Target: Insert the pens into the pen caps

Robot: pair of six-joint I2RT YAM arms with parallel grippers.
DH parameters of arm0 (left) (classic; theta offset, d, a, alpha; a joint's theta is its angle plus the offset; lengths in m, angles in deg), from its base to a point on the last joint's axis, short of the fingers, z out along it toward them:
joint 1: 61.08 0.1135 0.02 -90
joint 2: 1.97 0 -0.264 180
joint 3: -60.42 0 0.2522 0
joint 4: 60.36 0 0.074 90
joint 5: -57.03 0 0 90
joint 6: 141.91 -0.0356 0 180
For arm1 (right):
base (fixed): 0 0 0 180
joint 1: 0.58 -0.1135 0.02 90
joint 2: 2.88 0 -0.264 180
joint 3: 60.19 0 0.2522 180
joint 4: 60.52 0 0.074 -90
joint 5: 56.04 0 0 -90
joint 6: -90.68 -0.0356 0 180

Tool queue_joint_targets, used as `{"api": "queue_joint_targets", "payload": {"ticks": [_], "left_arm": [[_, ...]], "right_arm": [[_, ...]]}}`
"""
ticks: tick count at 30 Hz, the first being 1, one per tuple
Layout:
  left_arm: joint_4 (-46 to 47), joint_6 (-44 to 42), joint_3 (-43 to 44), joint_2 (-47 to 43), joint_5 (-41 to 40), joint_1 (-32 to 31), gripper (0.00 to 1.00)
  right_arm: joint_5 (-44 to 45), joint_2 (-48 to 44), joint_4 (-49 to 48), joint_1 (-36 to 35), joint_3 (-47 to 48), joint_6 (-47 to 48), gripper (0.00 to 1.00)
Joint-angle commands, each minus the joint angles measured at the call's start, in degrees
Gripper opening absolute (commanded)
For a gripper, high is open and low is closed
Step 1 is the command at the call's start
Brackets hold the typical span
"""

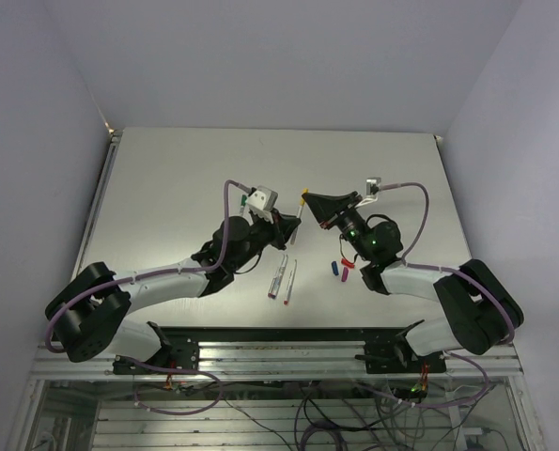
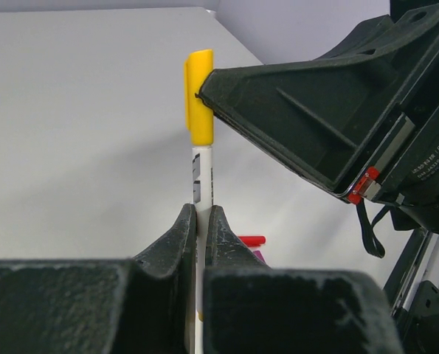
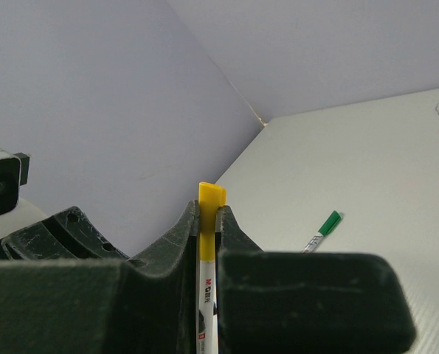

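The left tool [image 2: 201, 214] is narrowed onto a grey-white pen [image 2: 203, 177], its two fingers pressed against the barrel on either side. The pen stands up out of the grip, above the table [image 1: 185, 188] and near the table's middle. On the pen's upper end sits the yellow cap [image 2: 199, 96], which meets the white barrel with no gap showing. The right tool [image 3: 208, 210] is closed on that cap, and the cap's top and lower part both show past its fingertips. The two tools meet nose to nose over the table in the top view.

The barrel carries dark printed blocks just above the left tool's fingers. In the right wrist view a line of dark letters runs along it, starting with "M"; the rest is too small to read.

A second pen, wearing a green cap [image 3: 330, 220], lies flat on the table beyond the tools. Three uncapped pens [image 1: 285, 279] lie side by side on the table closer to the arm bases, one with a red tip at its near end. Beside the right arm are loose caps: a blue cap [image 1: 333, 268] and a red cap [image 1: 346, 273] close together, and the left wrist view shows a bit of a purple cap [image 2: 258, 255] just beside the red one.
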Motion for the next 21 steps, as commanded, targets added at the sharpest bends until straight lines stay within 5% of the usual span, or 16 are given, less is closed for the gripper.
{"api": "queue_joint_targets", "payload": {"ticks": [1,21], "left_arm": [[13.8,1.4,4.6,-1.1,-1.4,2.6,0.07],[14.0,0.3,6.6,-2.1,1.0,5.5,0.07]], "right_arm": [[-6.3,0.9,11.3,-1.8,0.1,2.5,0.0],[-3.6,1.9,26.7,-5.8,4.7,10.6,0.0]]}}
